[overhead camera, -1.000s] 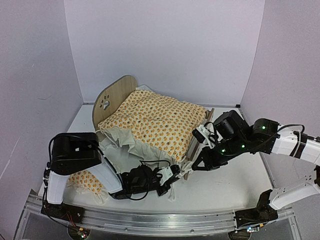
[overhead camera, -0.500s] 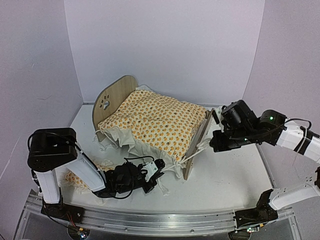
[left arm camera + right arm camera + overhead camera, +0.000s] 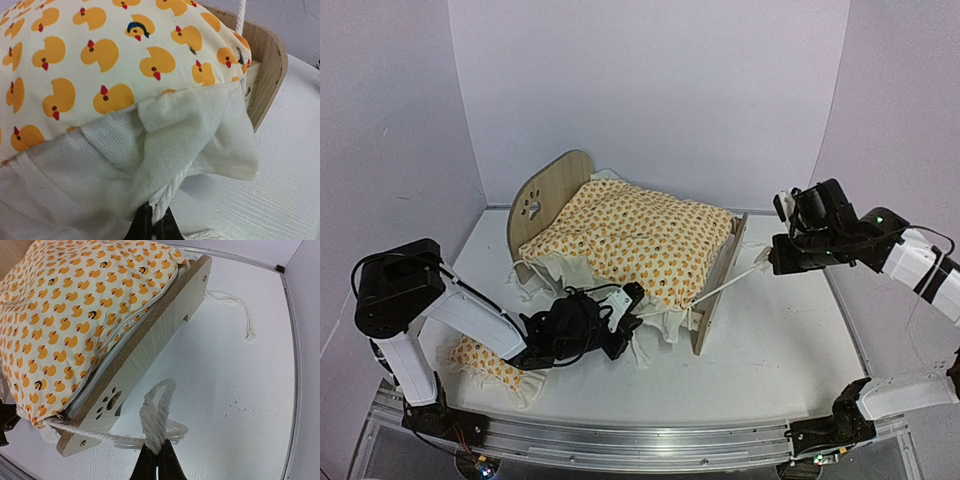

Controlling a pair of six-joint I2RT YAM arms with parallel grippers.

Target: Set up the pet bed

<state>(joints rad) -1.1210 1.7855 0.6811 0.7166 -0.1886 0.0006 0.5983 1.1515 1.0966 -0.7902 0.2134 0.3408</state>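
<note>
We start with the white table (image 3: 780,350), which fills the lower half of the overhead view. On it, left of centre, stands the pet bed (image 3: 548,195). Its rounded headboard with a paw cutout points to the upper left, and its low footboard (image 3: 718,290) sits just right of the frame's middle. The duck-print blanket (image 3: 640,235) lies over the bed from headboard to footboard, and its white ruffle hangs down the near side to the table. A small matching pillow (image 3: 485,358) lies on the table at the lower left, apart from the bed and partly under the left arm.

The right gripper (image 3: 156,456) hangs to the right of the footboard, at centre right of the overhead view. In its wrist view we see its fingers pinched together on the frayed loop of a white cord (image 3: 154,422), which runs taut from the footboard's lower-left end in that view. The left gripper (image 3: 152,222) sits low at the bed's near side, lower centre of the overhead view — its fingers are closed tight on a strand of white cord that rises under the blanket's ruffle. We cannot tell whether both hold one cord. A loose cord end (image 3: 235,310) lies on the table beyond the footboard, upper right of the right wrist view.
</note>
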